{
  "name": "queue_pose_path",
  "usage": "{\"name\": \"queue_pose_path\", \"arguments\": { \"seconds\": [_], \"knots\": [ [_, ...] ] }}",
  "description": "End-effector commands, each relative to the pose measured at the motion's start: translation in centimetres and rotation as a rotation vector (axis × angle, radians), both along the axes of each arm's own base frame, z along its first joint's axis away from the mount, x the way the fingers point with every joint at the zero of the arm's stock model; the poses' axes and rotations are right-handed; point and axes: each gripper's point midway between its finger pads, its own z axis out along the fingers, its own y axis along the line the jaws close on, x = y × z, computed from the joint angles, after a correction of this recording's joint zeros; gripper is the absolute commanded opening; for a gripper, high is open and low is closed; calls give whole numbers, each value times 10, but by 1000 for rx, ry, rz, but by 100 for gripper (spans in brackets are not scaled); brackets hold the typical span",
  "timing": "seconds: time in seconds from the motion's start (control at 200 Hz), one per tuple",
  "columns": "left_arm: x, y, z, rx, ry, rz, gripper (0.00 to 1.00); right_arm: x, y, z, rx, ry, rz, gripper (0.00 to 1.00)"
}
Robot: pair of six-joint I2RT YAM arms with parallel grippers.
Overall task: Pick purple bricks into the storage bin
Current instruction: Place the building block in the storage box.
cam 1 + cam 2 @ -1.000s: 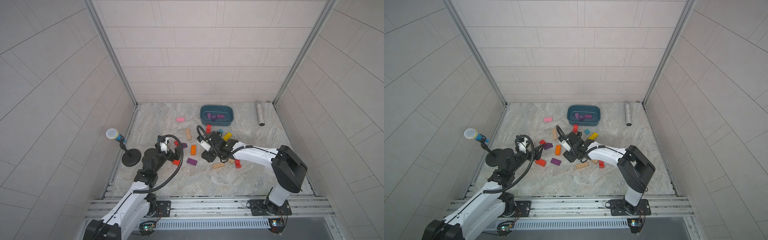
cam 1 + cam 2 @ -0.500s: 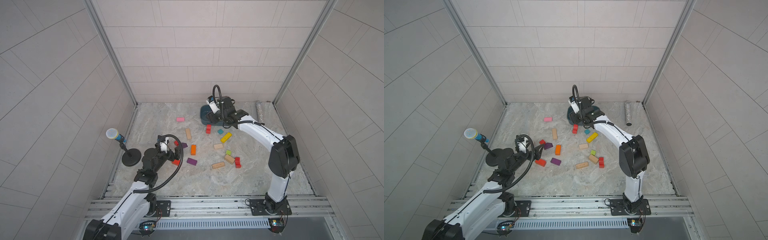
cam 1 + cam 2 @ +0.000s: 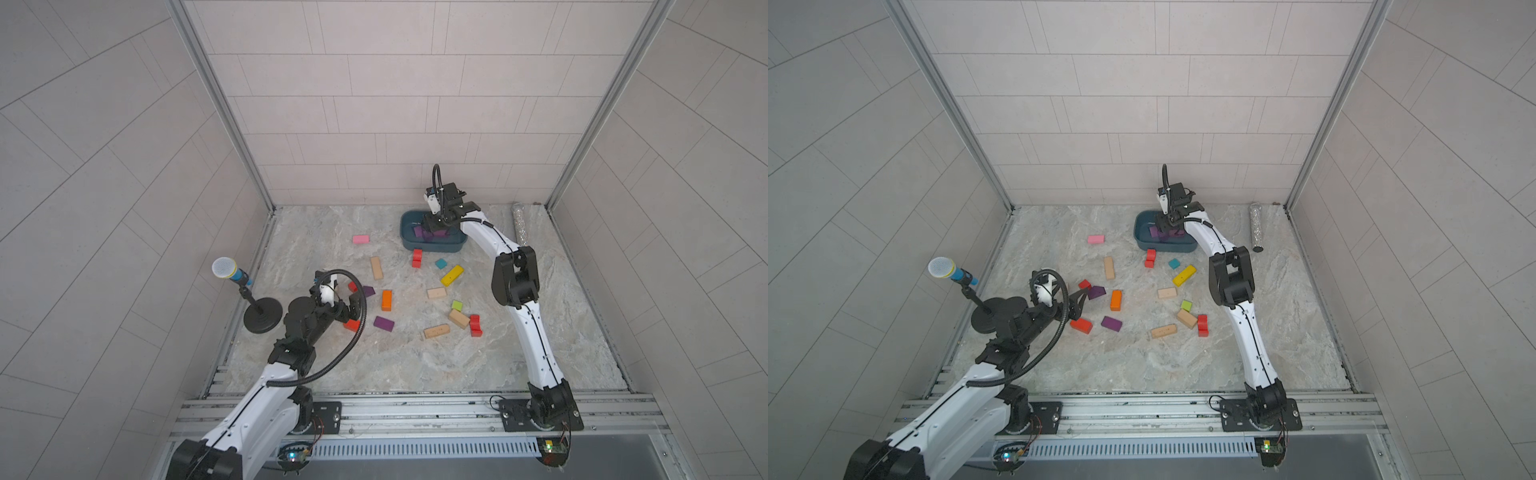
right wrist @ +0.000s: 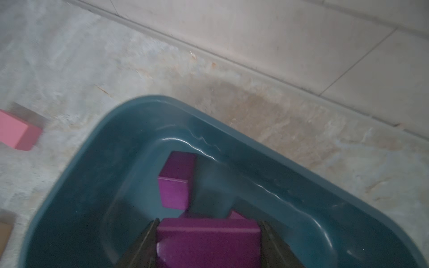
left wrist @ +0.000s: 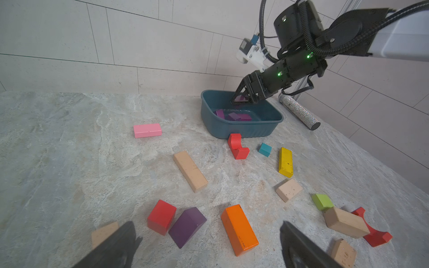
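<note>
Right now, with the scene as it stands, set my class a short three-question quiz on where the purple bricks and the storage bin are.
1. True or false: the right tool holds a purple brick over the storage bin.
2. How many loose purple bricks lie on the table outside the bin? A one; B two; C four.
3. Fill in: the arch block nearest the bin is coloured ____.
Key: 1 true; 2 B; 3 red.
</note>
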Motion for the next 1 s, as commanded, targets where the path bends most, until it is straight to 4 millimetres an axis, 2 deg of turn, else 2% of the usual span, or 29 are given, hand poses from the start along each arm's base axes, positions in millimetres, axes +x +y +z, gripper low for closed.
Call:
{"name": "queue_pose_path", "arguments": {
  "seconds": [0.0,0.135,0.315,0.535,0.801,0.996],
  "knots": [
    [3,-2,11,-4,-31,-2,100,-6,1,3,26,36,-6,51],
    [2,-2,10,-2,-28,-2,100,-6,-1,-9,22,60,-8,52],
    [3,-2,11,-3,-30,-2,100,-9,-3,-19,18,76,-9,62],
    [2,-2,11,-3,-28,-3,100,-9,-3,-11,17,64,4,76],
    [2,-2,10,-3,-25,-5,100,-17,2,23,26,18,39,81],
    [3,-2,10,-1,-26,-2,100,-45,18,75,17,-81,105,82]
  ]
}}
